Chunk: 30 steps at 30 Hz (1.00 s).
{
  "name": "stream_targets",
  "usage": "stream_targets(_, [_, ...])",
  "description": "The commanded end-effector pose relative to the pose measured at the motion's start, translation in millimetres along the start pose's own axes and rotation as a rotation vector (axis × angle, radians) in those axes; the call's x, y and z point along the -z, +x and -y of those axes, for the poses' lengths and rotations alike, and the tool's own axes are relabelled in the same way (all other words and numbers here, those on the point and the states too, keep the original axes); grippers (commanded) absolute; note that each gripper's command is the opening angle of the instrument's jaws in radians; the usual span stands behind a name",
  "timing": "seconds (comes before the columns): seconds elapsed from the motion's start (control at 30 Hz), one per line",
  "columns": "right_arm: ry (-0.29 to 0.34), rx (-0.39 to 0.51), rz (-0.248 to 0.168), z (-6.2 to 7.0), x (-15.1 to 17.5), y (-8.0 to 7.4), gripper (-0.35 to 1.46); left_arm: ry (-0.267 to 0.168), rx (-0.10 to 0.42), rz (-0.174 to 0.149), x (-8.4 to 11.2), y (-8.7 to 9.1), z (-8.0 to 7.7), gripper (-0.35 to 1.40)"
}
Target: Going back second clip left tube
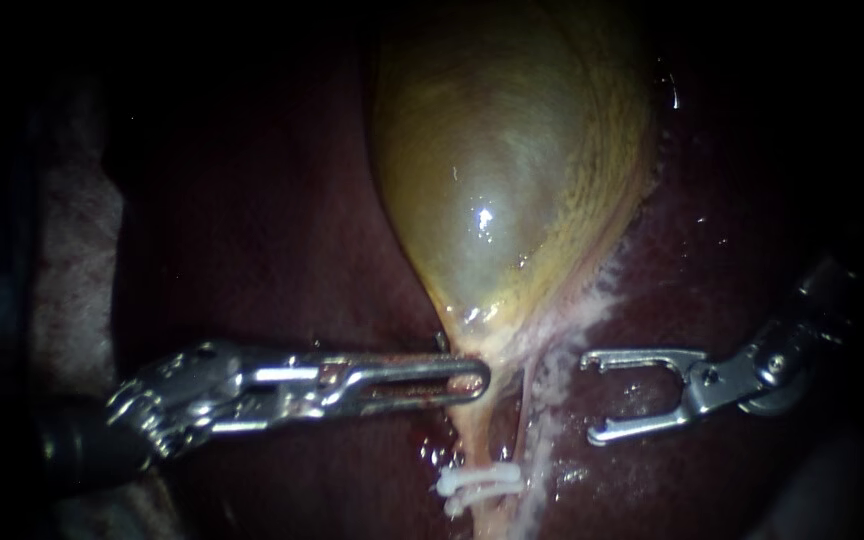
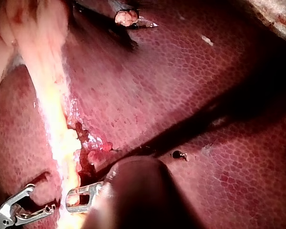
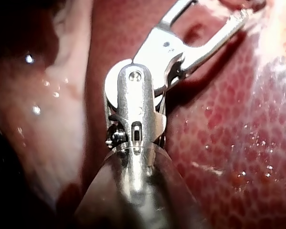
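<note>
Left instrument (image 1: 477, 380) level, clamped on gallbladder (image 1: 492, 170) neck; right instrument (image 1: 590, 397) (gaping wide) tilted.

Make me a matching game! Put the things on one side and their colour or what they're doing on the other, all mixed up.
Things:
1. gallbladder
2. liver
3. clip
4. right instrument

Colour or state:
A. jaws open, holding nothing
B. white
C. yellow-green
D. dark red

Pairs: 1-C, 2-D, 3-B, 4-A

Dim centre-lit scene; dark edges (gallbladder (image 1: 500, 170) glare)
</note>
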Motion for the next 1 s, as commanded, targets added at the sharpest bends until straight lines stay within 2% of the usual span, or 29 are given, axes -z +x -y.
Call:
stream_targets(0.03, [-0.001,-0.001,0.000,0.0,0.0,0.0,0.48,0.003,0.000,-0.002,-0.1,0.0,0.2,-0.35])
stream_targets(0.33, [-0.001,-0.002,0.000,0.0,-0.1,0.0,0.48,0.009,-0.009,-0.007,-1.2,-0.5,2.2,-0.35])
stream_targets(0.57, [-0.002,-0.002,0.000,0.0,-0.1,0.0,0.49,0.018,-0.017,-0.014,-3.2,-0.9,3.8,-0.35])
stream_targets(0.83, [-0.002,-0.002,0.000,0.1,-0.2,0.0,0.49,0.030,-0.019,-0.024,-5.3,-0.9,4.4,-0.35])
stream_targets(1.0, [-0.002,-0.002,-0.001,0.1,-0.2,0.0,0.49,0.030,-0.021,-0.024,-5.9,-0.9,4.9,-0.35])
